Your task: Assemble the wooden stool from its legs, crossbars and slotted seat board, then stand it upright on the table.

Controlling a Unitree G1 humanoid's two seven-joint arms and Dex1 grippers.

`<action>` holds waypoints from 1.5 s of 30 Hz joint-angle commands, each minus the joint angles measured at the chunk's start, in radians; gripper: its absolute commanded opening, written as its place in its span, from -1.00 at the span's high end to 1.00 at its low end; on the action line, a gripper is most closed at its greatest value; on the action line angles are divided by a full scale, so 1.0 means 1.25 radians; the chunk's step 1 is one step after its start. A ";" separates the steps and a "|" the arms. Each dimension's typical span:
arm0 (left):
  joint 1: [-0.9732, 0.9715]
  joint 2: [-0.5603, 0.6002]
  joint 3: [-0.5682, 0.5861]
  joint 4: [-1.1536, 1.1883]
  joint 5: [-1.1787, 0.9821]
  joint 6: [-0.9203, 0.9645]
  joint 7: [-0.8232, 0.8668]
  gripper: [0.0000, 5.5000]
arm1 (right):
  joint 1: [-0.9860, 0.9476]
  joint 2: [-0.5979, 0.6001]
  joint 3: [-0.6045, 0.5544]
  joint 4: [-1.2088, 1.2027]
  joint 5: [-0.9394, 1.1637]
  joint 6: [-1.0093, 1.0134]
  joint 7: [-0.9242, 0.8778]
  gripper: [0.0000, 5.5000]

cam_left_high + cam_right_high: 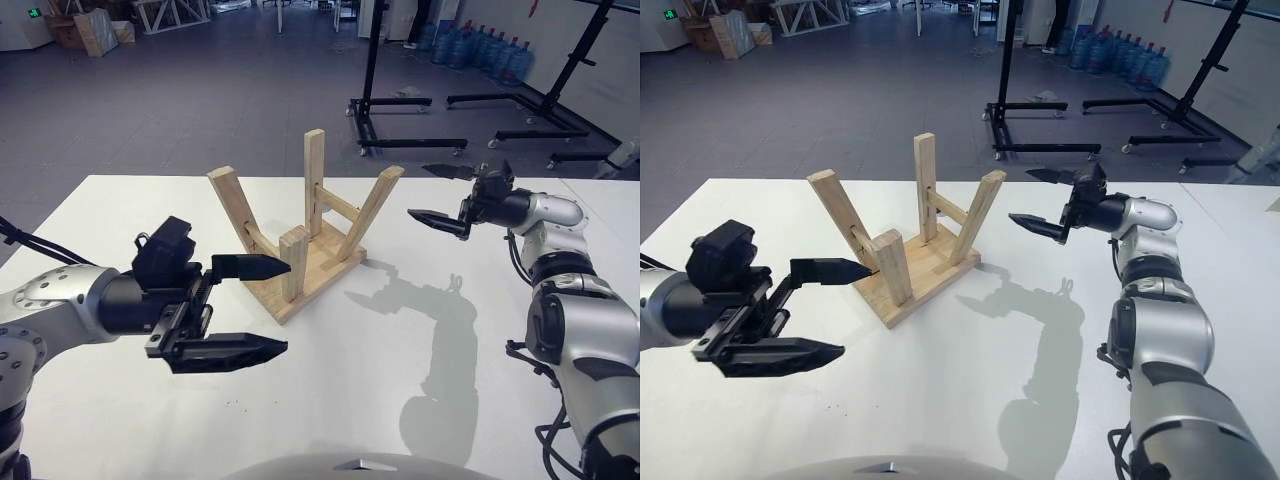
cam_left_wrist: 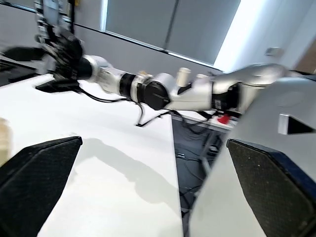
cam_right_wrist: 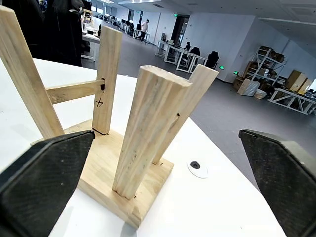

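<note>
The wooden stool (image 1: 300, 262) rests upside down on the white table (image 1: 400, 380), seat board flat and all legs pointing up with crossbars between them. My left gripper (image 1: 288, 306) hovers open just in front of the stool's near corner, one finger beside the nearest leg (image 1: 293, 262) and nothing held. My right gripper (image 1: 418, 190) is open and empty a short way to the right of the stool, level with the leg tops. In the right wrist view the stool (image 3: 143, 148) stands between its black fingers (image 3: 39, 182). The left wrist view looks between its own fingers (image 2: 34, 177) toward the right arm (image 2: 163, 94).
Black wheeled stands (image 1: 400, 110) and blue water bottles (image 1: 480, 45) stand on the floor beyond the table's far edge. A small round white fitting (image 3: 196, 168) sits in the tabletop by the stool. Bare table lies in front and to the right.
</note>
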 commanded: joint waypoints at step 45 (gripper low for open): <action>-0.194 -0.051 -0.164 0.327 0.481 -0.281 -0.272 -0.96 | 0.557 -0.040 0.102 -0.997 0.347 0.522 -0.230 -0.96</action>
